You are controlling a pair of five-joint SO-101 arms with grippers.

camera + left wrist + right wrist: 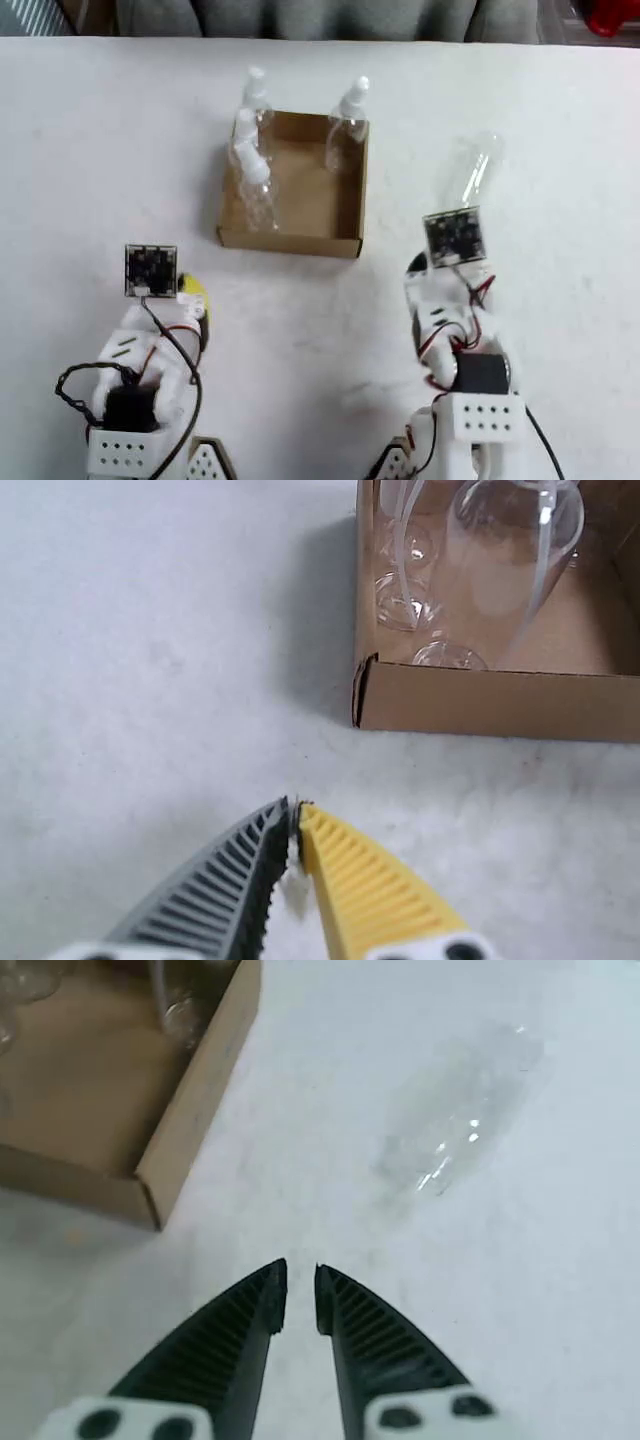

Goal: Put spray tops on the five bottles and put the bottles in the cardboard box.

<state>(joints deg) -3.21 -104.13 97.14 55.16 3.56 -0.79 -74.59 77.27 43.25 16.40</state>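
Observation:
The cardboard box stands mid-table with several clear bottles upright in it, white spray tops on them. One more clear bottle lies on its side on the table to the right of the box, also seen as bottle ahead of my right gripper. That gripper is empty, its black fingers together but for a narrow slit. My left gripper is shut and empty, hovering over bare table short of the box's near left corner.
The white table extends bare to the left of the box and between the two arms. The left arm and the right arm sit at the near edge. Grey seating lines the far edge.

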